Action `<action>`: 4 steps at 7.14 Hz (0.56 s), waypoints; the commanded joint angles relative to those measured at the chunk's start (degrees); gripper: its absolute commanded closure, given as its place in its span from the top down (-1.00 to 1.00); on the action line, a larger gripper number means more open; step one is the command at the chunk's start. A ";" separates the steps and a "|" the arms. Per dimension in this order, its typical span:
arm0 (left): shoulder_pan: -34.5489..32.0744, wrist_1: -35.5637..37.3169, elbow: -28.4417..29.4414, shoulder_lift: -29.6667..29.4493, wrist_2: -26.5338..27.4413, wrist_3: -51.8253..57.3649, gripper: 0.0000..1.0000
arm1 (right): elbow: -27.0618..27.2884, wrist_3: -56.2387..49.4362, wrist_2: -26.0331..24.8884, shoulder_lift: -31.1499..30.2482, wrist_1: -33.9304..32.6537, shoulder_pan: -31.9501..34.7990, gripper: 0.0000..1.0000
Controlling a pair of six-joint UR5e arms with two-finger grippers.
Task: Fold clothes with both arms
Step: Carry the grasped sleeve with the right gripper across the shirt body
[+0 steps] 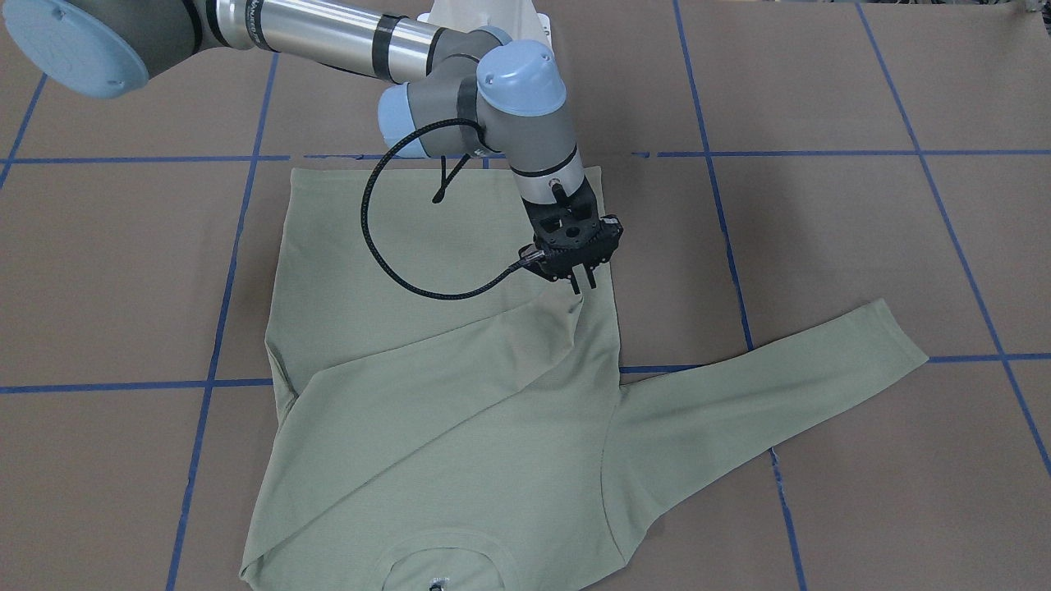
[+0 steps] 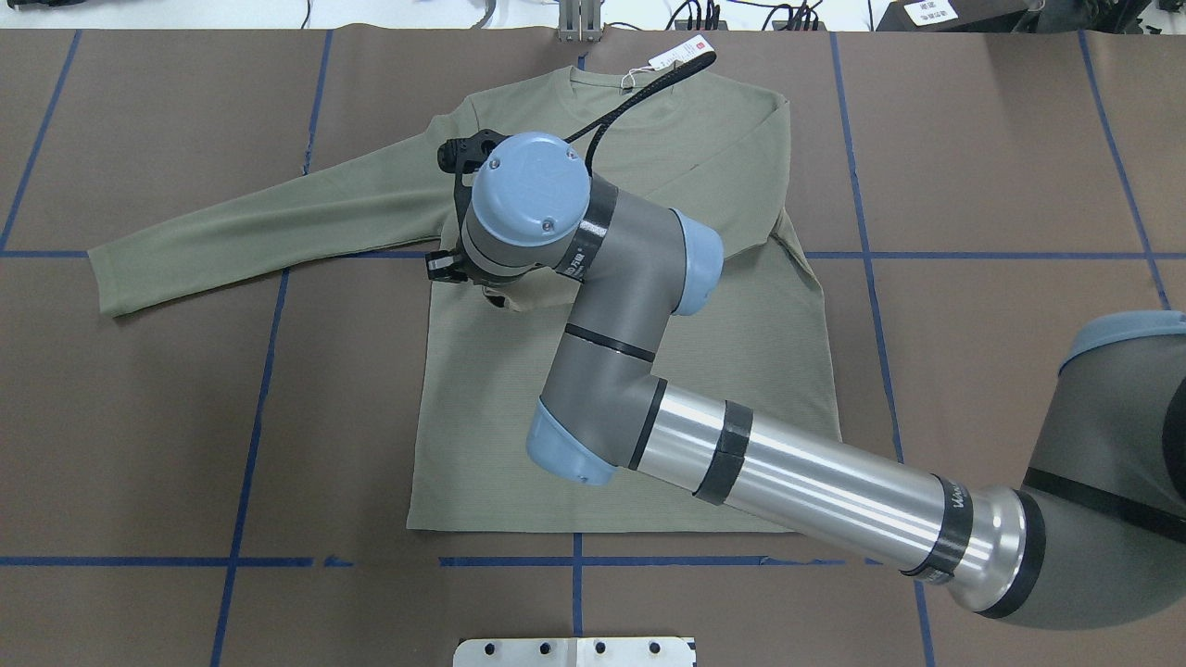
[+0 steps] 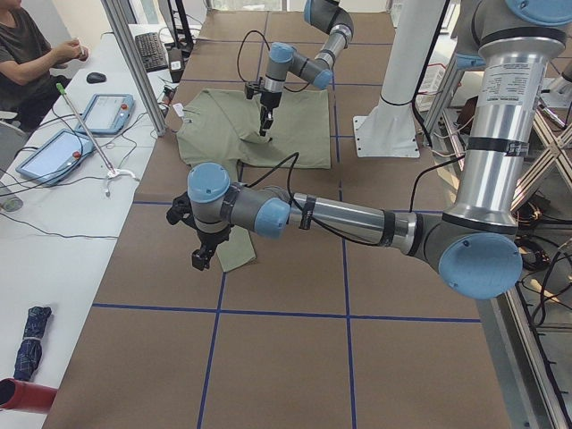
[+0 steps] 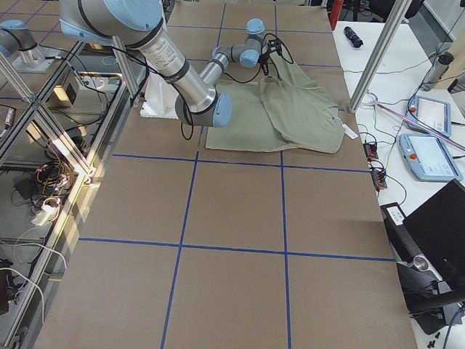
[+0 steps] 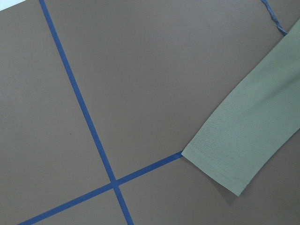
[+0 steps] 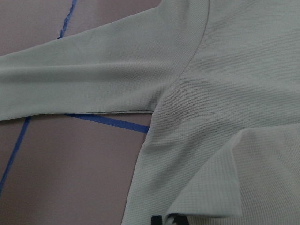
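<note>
Because the right hand [image 1: 581, 281] hangs just over the cuff of the folded sleeve [image 1: 427, 386], with the cloth drawn up into a small peak under its fingertips, the first risk sits right there. If the hand rises with the knit caught, the sleeve would be dragged off the chest and the fold spoiled. Its fingers stand close together with a narrow gap, and I cannot tell whether they pinch the cuff or stand free of it.

The shirt [image 2: 482, 417] lies flat in the middle of the desk [image 2: 139, 445], hem toward the robot's base and collar away from it. One sleeve lies slantwise across the body, and the spread sleeve [image 2: 259, 222] reaches out to the robot's left.

The left hand [image 3: 204, 255] hovers above that sleeve's cuff. Only the side view shows it, so whether it is open or closed cannot be told. A descent slightly off the cuff would likely take one layer only, or meet bare desk.

The right arm reaches across into the left half — if the left arm brings its sleeve inward while the right is there, the two could meet. The black cable [image 1: 369, 230] looping from the right wrist hangs over the shirt and might ruffle it, and the hang tag [image 2: 676, 54] by the collar could end up trapped in a fold.
</note>
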 commanded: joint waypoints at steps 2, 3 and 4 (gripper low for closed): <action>0.09 -0.44 -0.21 0.00 -0.16 -0.28 1.00 | -0.88 4.15 -0.25 1.04 1.12 -0.96 1.00; 0.70 -1.31 -0.39 -0.17 -0.16 -4.55 1.00 | -0.88 4.70 0.01 0.95 0.69 -0.78 1.00; 5.32 -6.89 -0.39 -0.09 1.32 -11.47 1.00 | -0.10 6.10 0.88 0.69 -2.97 -0.69 1.00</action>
